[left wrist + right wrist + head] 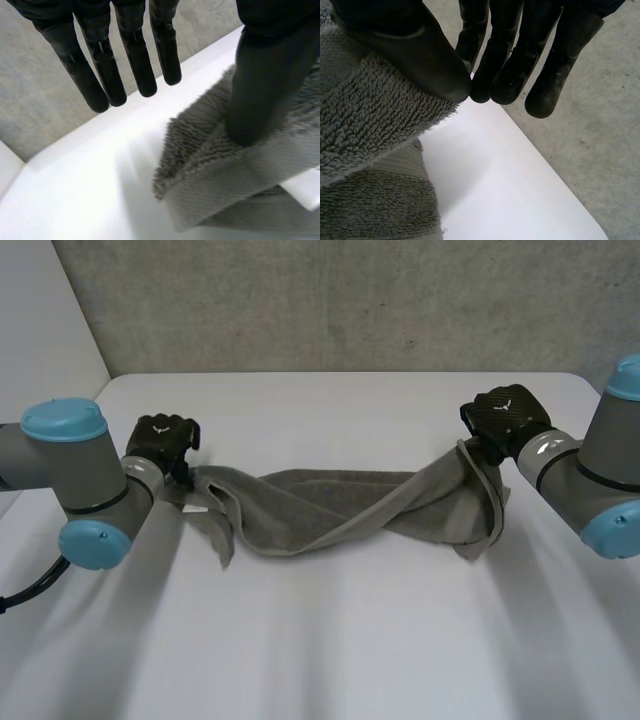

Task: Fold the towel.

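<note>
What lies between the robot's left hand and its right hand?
The grey towel, twisted into a loose rope, spans the stretch from the left hand to the right hand, its middle on the table; the head view shows it.

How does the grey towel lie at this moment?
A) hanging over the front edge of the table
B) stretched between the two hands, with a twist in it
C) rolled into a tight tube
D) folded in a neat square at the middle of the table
B: the towel runs from the left hand across to the right hand, and its edges cross near the middle.
</note>
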Action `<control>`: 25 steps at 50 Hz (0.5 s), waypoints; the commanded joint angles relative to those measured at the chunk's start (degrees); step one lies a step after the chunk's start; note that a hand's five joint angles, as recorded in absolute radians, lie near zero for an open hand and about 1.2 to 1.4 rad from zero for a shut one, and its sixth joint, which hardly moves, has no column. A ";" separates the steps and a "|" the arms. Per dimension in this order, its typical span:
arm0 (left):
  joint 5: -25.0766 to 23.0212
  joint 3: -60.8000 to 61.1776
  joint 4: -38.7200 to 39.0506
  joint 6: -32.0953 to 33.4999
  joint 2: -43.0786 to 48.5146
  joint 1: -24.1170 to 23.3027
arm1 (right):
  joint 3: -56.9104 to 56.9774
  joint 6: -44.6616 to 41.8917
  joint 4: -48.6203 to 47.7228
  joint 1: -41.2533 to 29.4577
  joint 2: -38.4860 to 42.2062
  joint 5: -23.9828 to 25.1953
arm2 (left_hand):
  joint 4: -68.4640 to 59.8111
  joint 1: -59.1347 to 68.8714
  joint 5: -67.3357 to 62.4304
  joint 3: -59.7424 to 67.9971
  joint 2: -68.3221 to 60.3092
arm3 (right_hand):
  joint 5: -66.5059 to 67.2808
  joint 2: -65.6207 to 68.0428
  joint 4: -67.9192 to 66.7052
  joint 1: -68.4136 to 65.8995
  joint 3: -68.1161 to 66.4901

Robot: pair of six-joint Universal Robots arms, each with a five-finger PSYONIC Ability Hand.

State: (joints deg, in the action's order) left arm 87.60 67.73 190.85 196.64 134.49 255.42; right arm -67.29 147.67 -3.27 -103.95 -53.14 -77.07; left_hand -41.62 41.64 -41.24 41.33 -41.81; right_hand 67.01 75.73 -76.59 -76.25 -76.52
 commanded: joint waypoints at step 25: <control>-7.00 18.58 0.22 6.30 -17.69 -8.71 | -1.44 -0.63 0.46 -0.11 0.14 -0.54 | 8.86 -8.89 18.49 -8.57 9.05 | 2.99 4.27 -3.41 -3.75 -3.48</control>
State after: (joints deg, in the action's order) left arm 79.80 87.33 191.04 199.26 112.99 248.21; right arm -68.22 147.04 -2.89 -103.85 -52.95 -77.61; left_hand -35.18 35.18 -34.92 34.85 -35.11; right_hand 67.01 75.73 -76.59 -76.26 -76.53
